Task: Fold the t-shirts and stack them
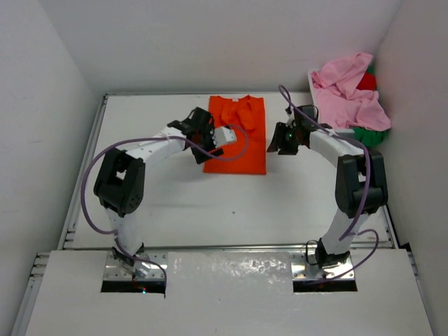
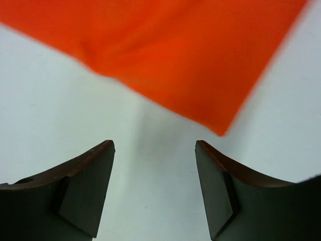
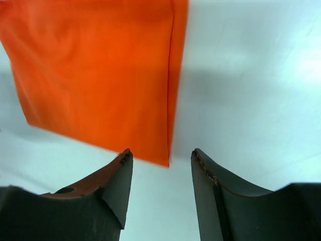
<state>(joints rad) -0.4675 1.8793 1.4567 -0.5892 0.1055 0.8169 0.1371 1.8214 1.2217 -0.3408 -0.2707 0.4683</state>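
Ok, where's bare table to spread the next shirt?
Widest free patch: the table between the orange shirt and the arm bases. Also bare beyond the left end effector, toward the table's left edge. Crowded: the far right corner, where the basket is heaped with the pink shirt and others, and the gap beside it, occupied by the right end effector.

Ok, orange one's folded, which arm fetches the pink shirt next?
Probably right. Its jaws are open, empty, and nearest the basket holding the pink shirt; the left arm is on the orange shirt's other side.
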